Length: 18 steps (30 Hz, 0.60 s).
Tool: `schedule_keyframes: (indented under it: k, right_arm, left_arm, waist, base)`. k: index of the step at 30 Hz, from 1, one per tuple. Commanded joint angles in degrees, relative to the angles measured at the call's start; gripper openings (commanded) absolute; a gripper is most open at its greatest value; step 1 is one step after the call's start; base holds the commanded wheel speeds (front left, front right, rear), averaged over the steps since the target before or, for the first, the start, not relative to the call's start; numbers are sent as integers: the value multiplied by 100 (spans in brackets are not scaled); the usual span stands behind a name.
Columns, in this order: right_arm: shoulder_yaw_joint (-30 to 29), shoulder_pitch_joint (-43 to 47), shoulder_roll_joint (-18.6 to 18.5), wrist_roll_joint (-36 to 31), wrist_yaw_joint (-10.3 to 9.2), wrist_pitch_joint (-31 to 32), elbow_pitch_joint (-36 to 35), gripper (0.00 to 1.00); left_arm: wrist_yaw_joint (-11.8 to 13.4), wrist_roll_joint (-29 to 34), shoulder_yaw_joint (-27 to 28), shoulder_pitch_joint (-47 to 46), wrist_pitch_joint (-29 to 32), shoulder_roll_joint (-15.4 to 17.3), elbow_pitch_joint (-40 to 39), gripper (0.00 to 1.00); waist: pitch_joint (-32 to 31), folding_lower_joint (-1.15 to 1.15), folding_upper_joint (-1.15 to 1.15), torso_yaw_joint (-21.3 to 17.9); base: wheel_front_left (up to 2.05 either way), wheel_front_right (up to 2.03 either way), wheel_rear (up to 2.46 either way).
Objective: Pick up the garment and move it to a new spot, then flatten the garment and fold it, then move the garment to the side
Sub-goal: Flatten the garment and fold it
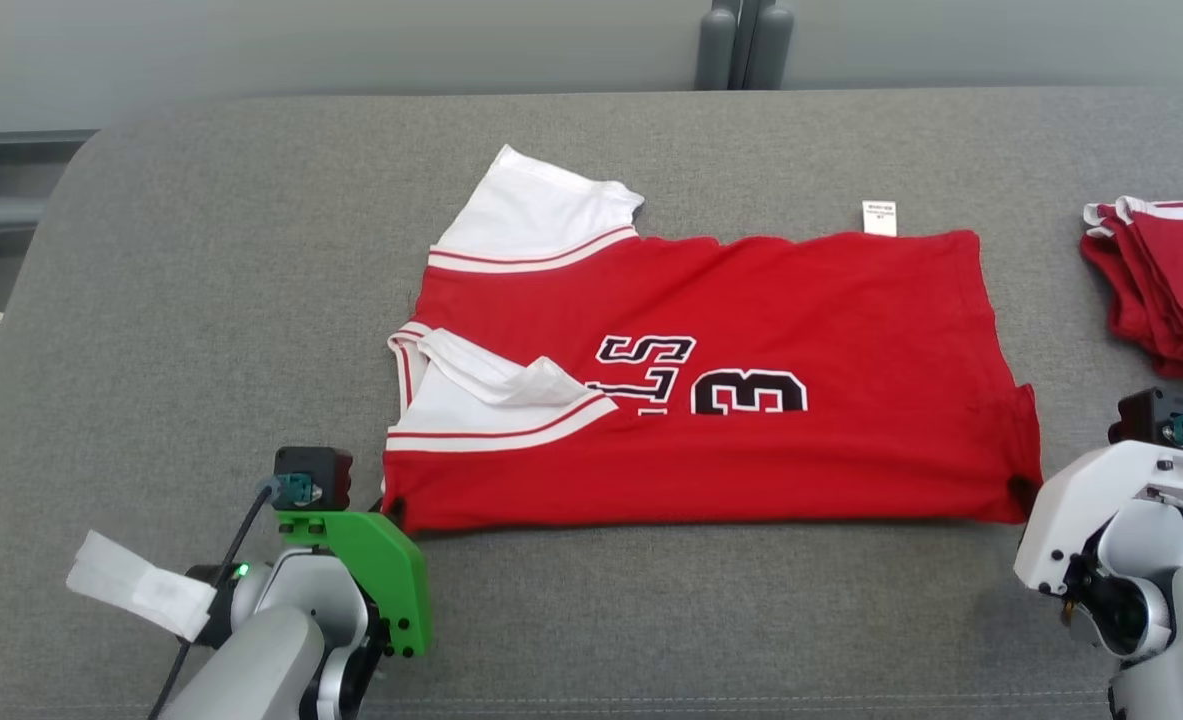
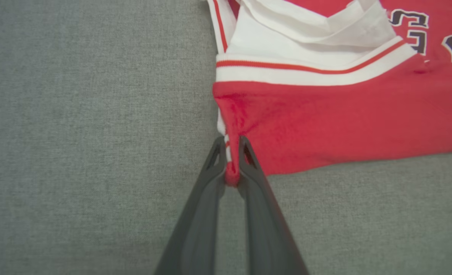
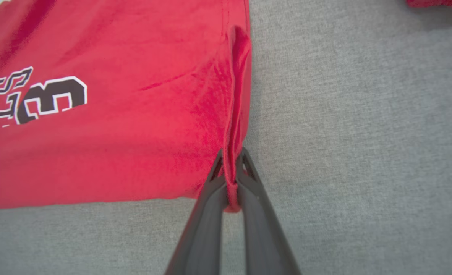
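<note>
At the lower left of the head view, the left pincer [image 2: 232,156] is clamped on the near corner of the garment [image 1: 751,290], a red jersey lying sideways mid-frame on the grey surface [image 1: 201,300]. It bites only a small pinch of cloth, so a quick lift could pull it free. The loose white sleeve [image 1: 491,385] lying over the chest may flop or bunch as that edge rises. At the lower right, the right pincer [image 3: 229,164] is clamped on the other near corner, on a thin ridge of hem. Uneven lifting would likely skew the fold.

In the head view both sets of fingertips show just beyond the wrist housings. Whether each bite holds every layer cannot be told. The lettering is partly covered. The red pile [image 1: 1166,290] is cut off at the right edge.
</note>
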Motion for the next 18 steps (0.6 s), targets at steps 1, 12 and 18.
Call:
schedule_keyframes:
  k: [1,12,18]
  right_arm:
    - [-37,244,-16,114,-9,140,-218,0]
    - [-233,1101,154,267,-9,582,-1152,0]
    - [-208,1295,196,281,-9,618,-1249,0]
  left_arm:
    - [72,-65,0,213,71,124,-186,0]
    - [431,-155,-26,971,428,564,-1184,0]
    - [580,-177,-69,1290,541,718,-1450,0]
  waist:
    - [-149,0,0,-67]
    - [-254,0,0,-165]
    - [-217,0,0,-197]
  base:
    - [0,0,0]
    - [0,0,0]
    - [0,0,0]
